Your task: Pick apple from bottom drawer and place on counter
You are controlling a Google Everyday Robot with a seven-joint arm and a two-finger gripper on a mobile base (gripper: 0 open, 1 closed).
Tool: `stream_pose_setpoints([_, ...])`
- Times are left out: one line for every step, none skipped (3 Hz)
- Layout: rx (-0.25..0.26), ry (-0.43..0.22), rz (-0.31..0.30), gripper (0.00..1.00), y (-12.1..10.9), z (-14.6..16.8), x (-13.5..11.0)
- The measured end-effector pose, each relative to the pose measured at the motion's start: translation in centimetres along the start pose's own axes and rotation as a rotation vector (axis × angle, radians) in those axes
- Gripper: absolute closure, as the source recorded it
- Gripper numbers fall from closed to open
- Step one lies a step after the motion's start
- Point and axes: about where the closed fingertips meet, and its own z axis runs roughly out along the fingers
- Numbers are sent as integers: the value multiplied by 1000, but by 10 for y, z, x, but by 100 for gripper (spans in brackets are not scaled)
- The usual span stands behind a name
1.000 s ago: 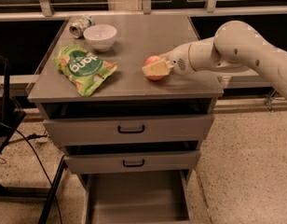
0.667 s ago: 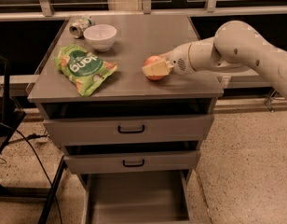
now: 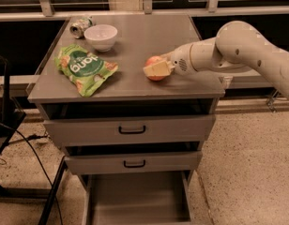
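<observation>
Arm [image 3: 238,48] reaching in from the right, elbow raised; gripper [image 3: 155,70] sitting low over the counter [image 3: 135,36], front right, fingers [image 3: 160,68] open at the apple [image 3: 153,60].

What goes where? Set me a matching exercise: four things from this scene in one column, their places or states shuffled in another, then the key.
Things:
1. bowl
2. bag
3. gripper
4. bottom drawer

Places or states:
A. pulled open, lowest of all
B. lying on the counter, front left
C. open at the apple, at the counter's front right
D. back left of the counter, beside the can

Pairs: 1-D, 2-B, 3-C, 4-A
</observation>
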Motion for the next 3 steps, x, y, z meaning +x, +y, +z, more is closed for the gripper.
stream_pose_setpoints([0, 0, 0, 5, 0, 0, 0])
stream_pose_setpoints([0, 0, 0, 0, 0, 0, 0])
stream_pose_setpoints([0, 0, 0, 0, 0, 0, 0])
